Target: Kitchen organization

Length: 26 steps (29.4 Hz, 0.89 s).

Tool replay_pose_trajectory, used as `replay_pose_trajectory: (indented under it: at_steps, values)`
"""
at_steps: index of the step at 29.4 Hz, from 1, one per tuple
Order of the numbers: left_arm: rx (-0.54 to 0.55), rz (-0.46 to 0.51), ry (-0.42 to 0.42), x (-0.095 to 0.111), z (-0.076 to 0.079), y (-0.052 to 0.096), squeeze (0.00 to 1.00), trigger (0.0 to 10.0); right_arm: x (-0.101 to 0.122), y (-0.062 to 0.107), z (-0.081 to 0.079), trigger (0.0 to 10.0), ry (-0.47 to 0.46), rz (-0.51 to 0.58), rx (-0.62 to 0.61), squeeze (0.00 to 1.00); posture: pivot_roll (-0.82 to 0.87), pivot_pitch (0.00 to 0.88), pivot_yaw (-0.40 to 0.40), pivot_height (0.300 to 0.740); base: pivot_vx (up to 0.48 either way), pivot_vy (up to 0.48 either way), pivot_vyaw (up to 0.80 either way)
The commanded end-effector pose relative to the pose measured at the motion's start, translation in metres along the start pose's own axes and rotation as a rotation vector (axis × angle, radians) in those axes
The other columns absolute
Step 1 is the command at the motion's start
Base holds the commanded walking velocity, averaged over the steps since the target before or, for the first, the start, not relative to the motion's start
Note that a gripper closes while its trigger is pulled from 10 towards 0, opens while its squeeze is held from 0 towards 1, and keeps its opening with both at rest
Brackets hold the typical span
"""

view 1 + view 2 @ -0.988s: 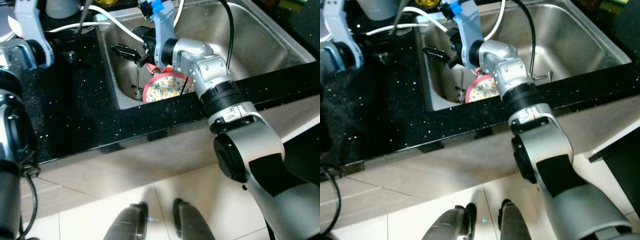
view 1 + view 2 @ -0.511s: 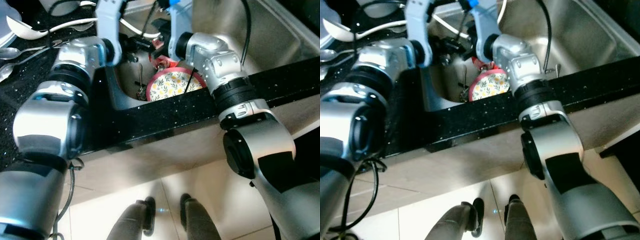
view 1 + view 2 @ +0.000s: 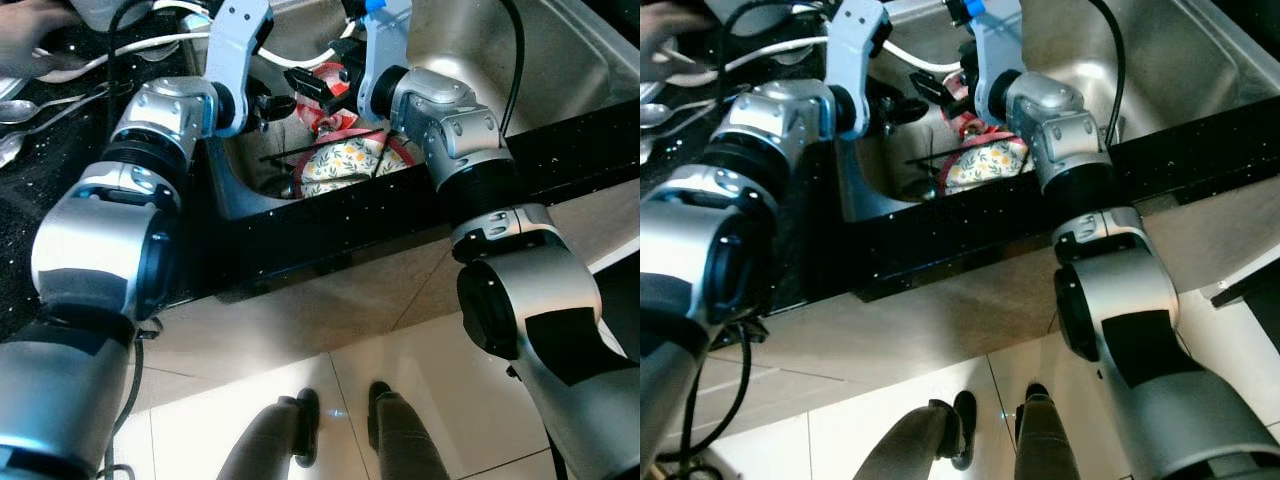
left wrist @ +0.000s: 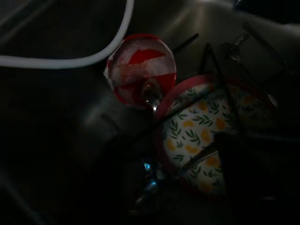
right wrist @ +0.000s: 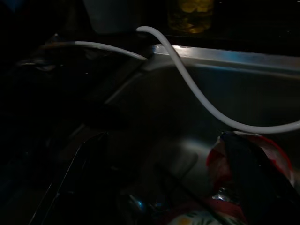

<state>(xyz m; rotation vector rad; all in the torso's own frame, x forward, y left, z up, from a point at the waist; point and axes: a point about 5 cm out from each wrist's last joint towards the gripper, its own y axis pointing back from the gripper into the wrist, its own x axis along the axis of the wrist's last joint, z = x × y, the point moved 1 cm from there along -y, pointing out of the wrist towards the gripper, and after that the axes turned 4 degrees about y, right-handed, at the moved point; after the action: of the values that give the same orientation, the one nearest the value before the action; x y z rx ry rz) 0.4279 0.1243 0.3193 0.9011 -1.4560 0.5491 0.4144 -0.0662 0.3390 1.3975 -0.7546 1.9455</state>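
Steel sink (image 3: 560, 70) in upper half of frame, both arms reaching in. Floral plate (image 3: 350, 165) with red rim leans at near sink wall, center top; red-white bowl (image 4: 140, 70) touching just behind it. Right gripper (image 3: 318, 85) spread wide above bowl, holding nothing. Left gripper (image 3: 272, 103) beside it, finger state unclear. Spoons (image 3: 25, 100) on black counter (image 3: 60, 200), upper left

Dim steel sink (image 5: 197, 117), a white hose (image 5: 197, 93) looping across it, one dark claw finger (image 5: 255, 173) over a red-and-white bowl (image 5: 218, 168).
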Motion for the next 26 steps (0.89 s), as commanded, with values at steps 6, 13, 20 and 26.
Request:
replay_pose_trajectory:
  at_steps: [6,13,20,26]
  values:
    - [0.305,-0.068,-0.136,-0.002,-0.062,0.049,0.0,10.0,0.005,-0.004,-0.006,10.0,0.006,0.02,0.019,0.0,0.02,0.263,0.172,0.74,0.0,0.0,0.0]
    - [0.443,-0.1,-0.154,-0.008,-0.094,0.084,0.0,10.0,0.006,-0.004,-0.008,10.0,0.002,0.025,0.023,0.0,0.02,0.258,0.167,0.74,0.0,0.0,0.0]
    - [0.496,-0.128,-0.166,-0.008,-0.111,0.111,0.0,10.0,0.007,-0.005,-0.01,10.0,0.003,0.03,0.033,0.0,0.03,0.246,0.16,0.74,0.0,0.0,0.0]
    - [0.454,-0.134,-0.113,-0.005,-0.122,0.14,0.0,10.0,0.009,-0.007,-0.012,10.0,0.001,0.038,0.041,0.0,0.04,0.239,0.151,0.74,0.0,0.0,0.0]
